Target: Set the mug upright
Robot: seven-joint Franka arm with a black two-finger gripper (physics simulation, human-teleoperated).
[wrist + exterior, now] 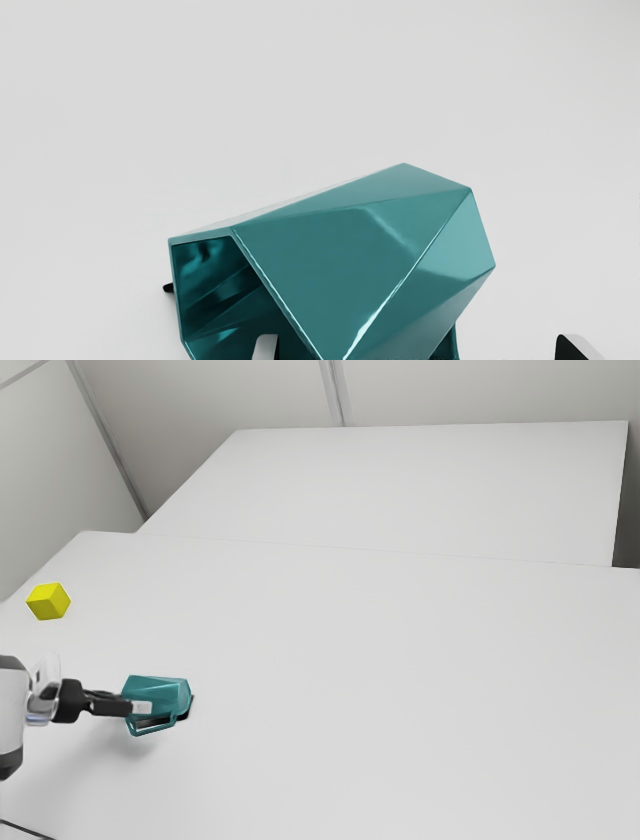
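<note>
The teal faceted mug [158, 690] lies on its side on the white table, its handle toward the exterior view's bottom edge. My gripper [143, 708] reaches it from the exterior view's left, the tips overlapping the mug there. In the wrist view the mug [330, 260] shows its hollow mouth at one end. The gripper [417, 347] is open, with one fingertip over the mouth side and the other beyond the closed end, a gap between that finger and the mug. Whether the first fingertip touches the mug cannot be told.
A yellow cube [48, 602] sits near the exterior view's left edge, well apart from the mug. A small dark piece [168, 288] pokes out beside the mug's mouth. The white table [400, 690] stretches toward the exterior view's right, with another white surface [400, 490] behind it.
</note>
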